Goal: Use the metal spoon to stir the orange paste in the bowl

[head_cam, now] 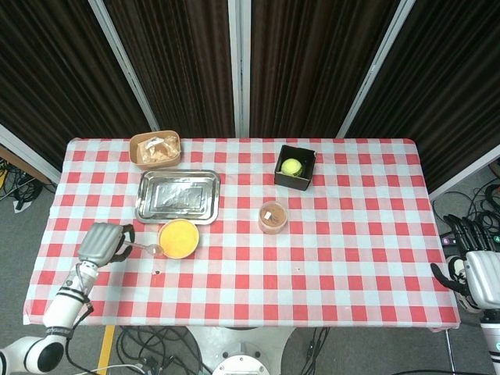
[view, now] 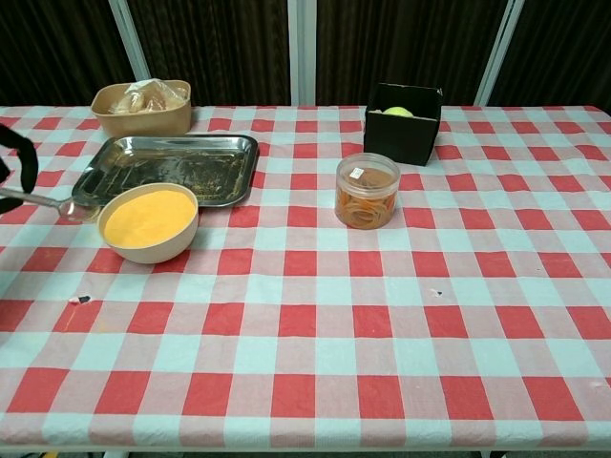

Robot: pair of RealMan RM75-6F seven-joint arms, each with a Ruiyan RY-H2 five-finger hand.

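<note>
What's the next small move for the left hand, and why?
Probably carry the spoon a little further right and dip it into the orange paste. The left hand holds the spoon lifted off the table, its tip just left of the bowl rim, not yet over the paste, so no stirring can start.

The small label on the jar point(view: 368, 189) lid is unreadable.
</note>
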